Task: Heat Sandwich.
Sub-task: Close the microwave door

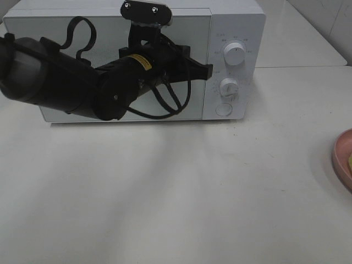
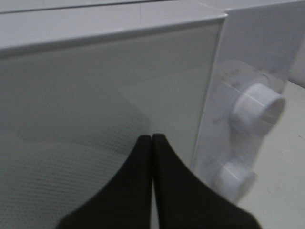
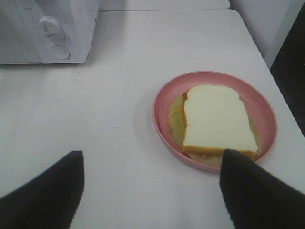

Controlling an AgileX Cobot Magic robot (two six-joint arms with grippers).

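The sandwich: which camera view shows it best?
The right wrist view: the sandwich lies on its pink plate beyond the open right claw tips. The high view shows only the plate's edge; the left wrist view shows only the microwave.

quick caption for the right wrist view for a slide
Open right gripper hovering over the table near a sandwich on a pink plate, microwave behind.

White table (image 1: 165, 209) — perhaps tiled wall (image 1: 324, 16)
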